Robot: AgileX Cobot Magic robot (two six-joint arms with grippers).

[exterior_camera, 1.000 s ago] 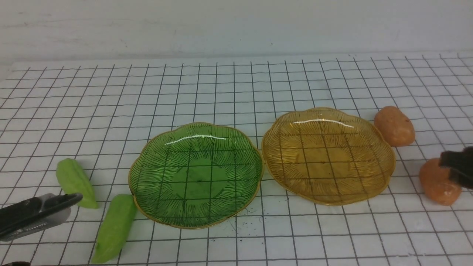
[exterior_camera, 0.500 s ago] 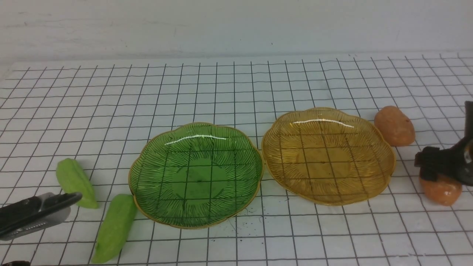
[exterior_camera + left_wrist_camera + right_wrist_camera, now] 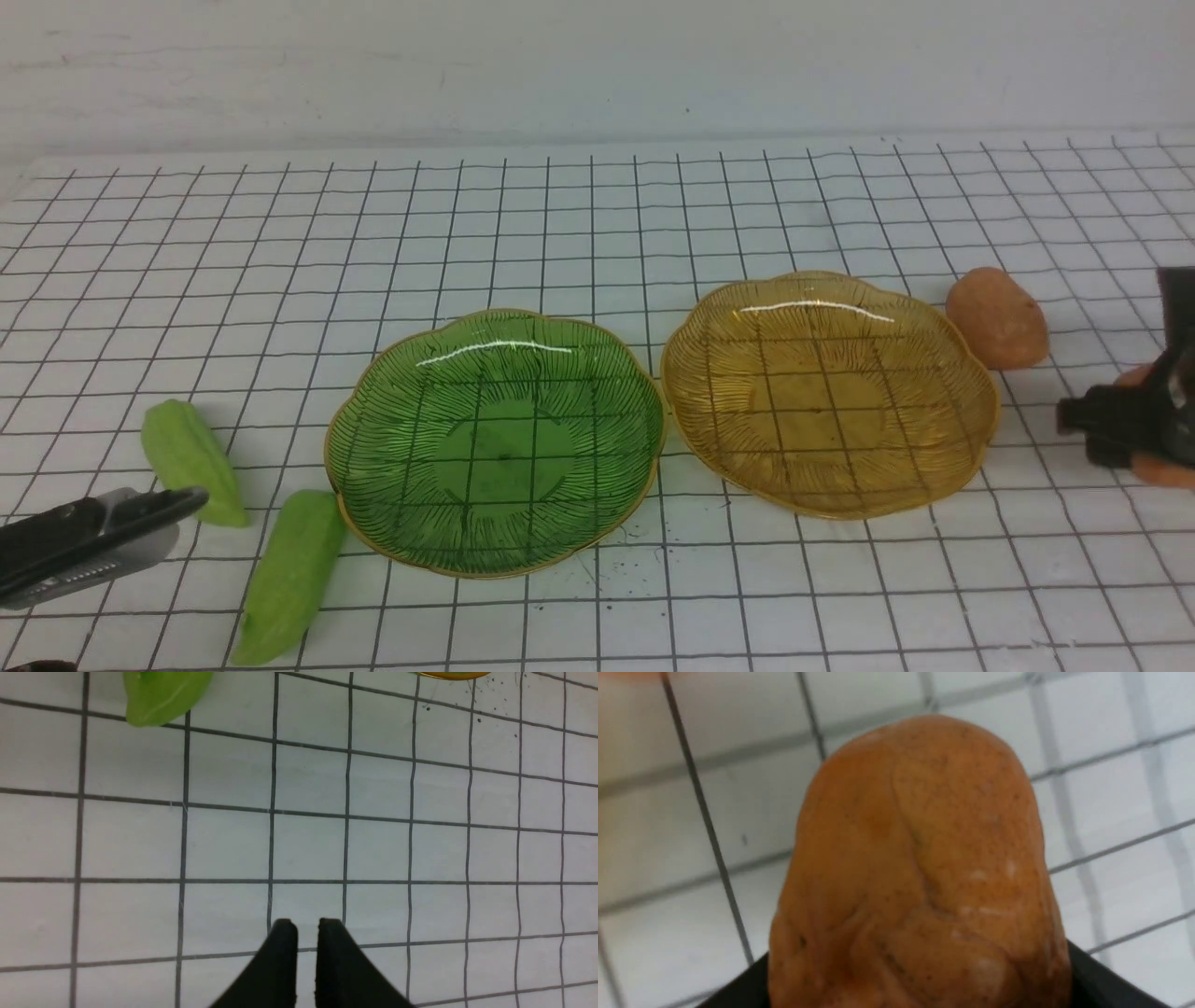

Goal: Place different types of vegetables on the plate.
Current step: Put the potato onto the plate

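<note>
The right gripper (image 3: 1083,431) sits at the right edge of the front view with its black fingers either side of the near potato (image 3: 1165,472). The right wrist view shows this orange-brown potato (image 3: 920,858) filling the space between the jaws, so it seems pinched and raised off the table. The left gripper (image 3: 191,501) hangs low at the left edge. Its fingers (image 3: 280,961) are pressed almost together with only a slim gap and nothing between them.

Below both lies a white table (image 3: 597,233) ruled with a black grid, and a few dark specks (image 3: 597,560) lie in front of the green plate (image 3: 495,317). A pale wall (image 3: 597,65) closes the back.

A second ago the near potato lay lower in the front view, on the table, with the right gripper just over it. Now it shows higher and closer to the edge, mostly hidden by the fingers. The left gripper, both plates and the other vegetables have not shifted.

The green plate and the amber plate (image 3: 990,401) stand side by side, almost touching, and both are empty. The far potato (image 3: 996,318) rests on the table just beside the amber plate's far right rim. Two light-green gourds lie left of the green plate: the far gourd (image 3: 191,460) close to the left gripper's tip, the near gourd (image 3: 289,574) right against the plate's rim
</note>
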